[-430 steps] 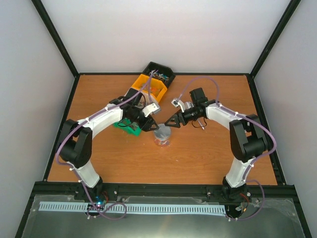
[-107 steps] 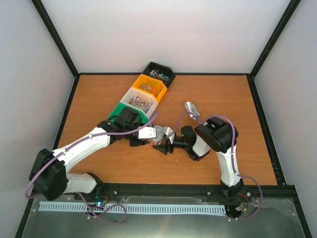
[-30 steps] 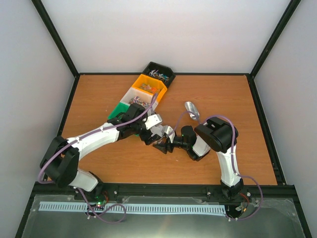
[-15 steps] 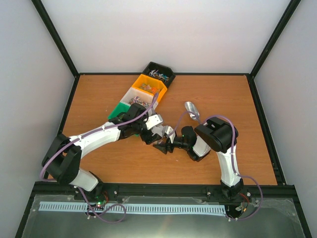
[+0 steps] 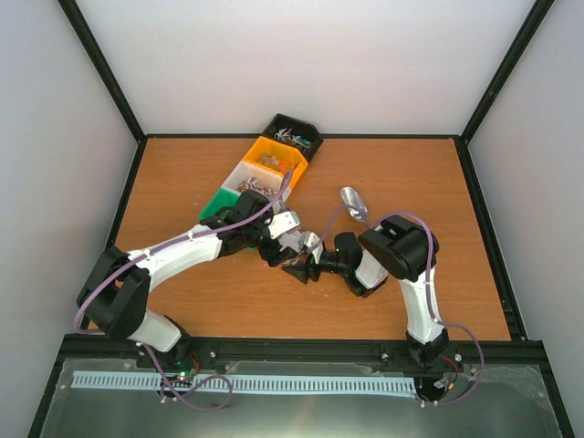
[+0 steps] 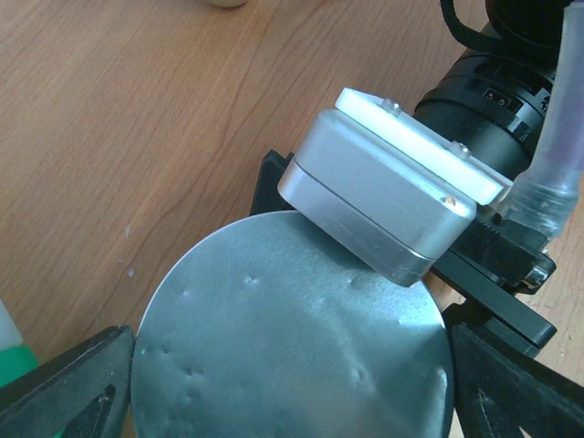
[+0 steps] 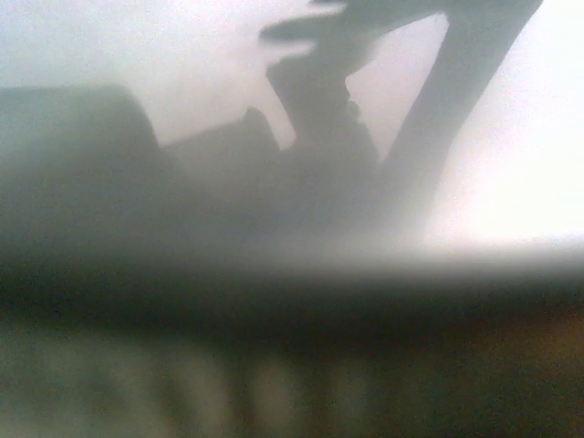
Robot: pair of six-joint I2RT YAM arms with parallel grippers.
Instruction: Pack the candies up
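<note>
Left wrist view: the left claw has its black fingers set wide apart, one at each side of a round silver lid, right at its rim. I cannot tell whether they pinch it. Just past the lid, overlapping its far edge in this view, is a silver block on the right arm, above bare table.

In the top view the right claw points at the left claw, nearly tip to tip. Its own camera gives only blur, so I cannot tell how its fingers stand.

The candies lie behind the left claw, apart from it, in a row of bins that runs off toward the far edge. They show in the white, orange and black ones. A silver spoon or scoop lies beyond the right claw.
</note>
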